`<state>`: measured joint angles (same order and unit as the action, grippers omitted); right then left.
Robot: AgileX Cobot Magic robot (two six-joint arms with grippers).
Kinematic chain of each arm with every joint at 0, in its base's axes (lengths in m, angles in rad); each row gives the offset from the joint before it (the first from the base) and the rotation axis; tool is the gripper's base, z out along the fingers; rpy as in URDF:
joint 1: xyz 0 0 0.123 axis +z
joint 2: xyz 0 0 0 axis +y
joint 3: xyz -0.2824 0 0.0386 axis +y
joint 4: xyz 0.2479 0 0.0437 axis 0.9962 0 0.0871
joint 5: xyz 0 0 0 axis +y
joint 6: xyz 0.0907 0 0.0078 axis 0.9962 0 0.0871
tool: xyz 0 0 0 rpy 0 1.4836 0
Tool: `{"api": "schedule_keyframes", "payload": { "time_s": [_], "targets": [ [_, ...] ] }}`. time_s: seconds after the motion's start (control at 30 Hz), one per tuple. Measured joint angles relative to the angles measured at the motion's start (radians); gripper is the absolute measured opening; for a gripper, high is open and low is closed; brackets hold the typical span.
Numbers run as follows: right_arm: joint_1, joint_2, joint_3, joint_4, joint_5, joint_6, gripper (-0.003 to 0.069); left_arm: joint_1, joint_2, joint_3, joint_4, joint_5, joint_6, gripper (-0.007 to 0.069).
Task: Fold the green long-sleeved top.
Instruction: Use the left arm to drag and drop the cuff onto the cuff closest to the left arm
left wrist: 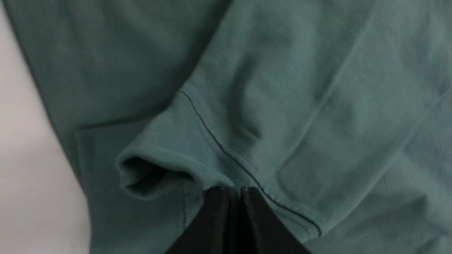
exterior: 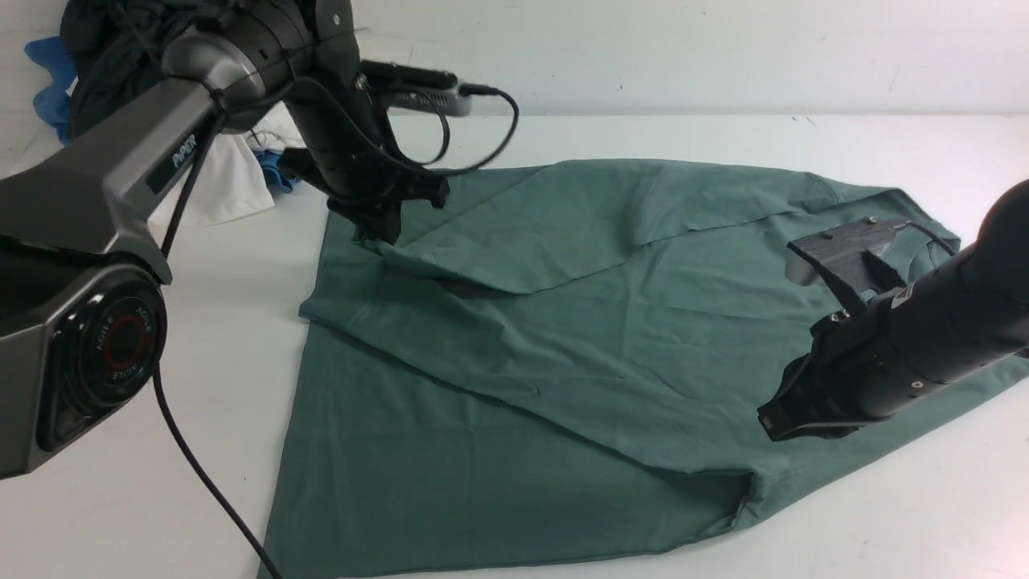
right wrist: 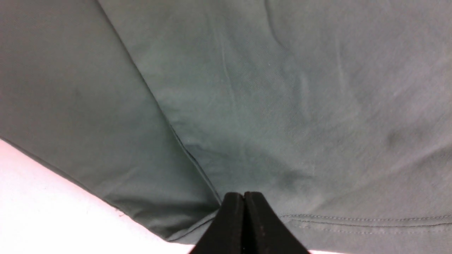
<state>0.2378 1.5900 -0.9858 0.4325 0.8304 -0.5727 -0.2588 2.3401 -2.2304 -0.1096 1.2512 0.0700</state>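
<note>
So, the top (exterior: 563,322) lies spread over the middle of the table (exterior: 804,145), with one layer lapped diagonally across the body. We see the left gripper (exterior: 386,229) at the top's far left edge, fingers clamped on the cuff (left wrist: 169,155); a sliver of green shows between them in the left wrist view. The right gripper (exterior: 768,422) is at the near right side, fingers pressed together at the hem (right wrist: 353,220), where a seam runs beneath the tips. We judge it holds no cloth there, as none shows between the pads.

The step, as we read it, is drawing the lapped layer outward, toward the far left edge. To do it well, we lift just enough to clear the layer below, move the left arm alone, and lay the edge straight along the body. Limp cotton drags and bunches, so we go low and slow. The cuff grip looks thin, and a jerk could slip it.

The table is white, smooth and matte, and bare surface shows right and far. A pile (exterior: 104,48) of dark, white and blue clothes sits at the far left, close behind the left arm; we steer clear. The wall (exterior: 723,48) behind is plain white.
</note>
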Motion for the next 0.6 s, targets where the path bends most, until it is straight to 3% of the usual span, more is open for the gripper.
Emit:
{"api": "schedule_keyframes", "payload": {
  "time_s": [0.33,0.6],
  "targets": [
    [0.000,-0.022,0.000,0.015,0.004,0.000,-0.0010,-0.041,-0.131,0.007,0.090,-0.003,-0.011,0.0013],
    [0.000,-0.023,0.000,0.022,0.007,0.000,-0.0010,-0.041,-0.227,0.212,0.094,-0.007,-0.037,0.0013]
  ]
}}
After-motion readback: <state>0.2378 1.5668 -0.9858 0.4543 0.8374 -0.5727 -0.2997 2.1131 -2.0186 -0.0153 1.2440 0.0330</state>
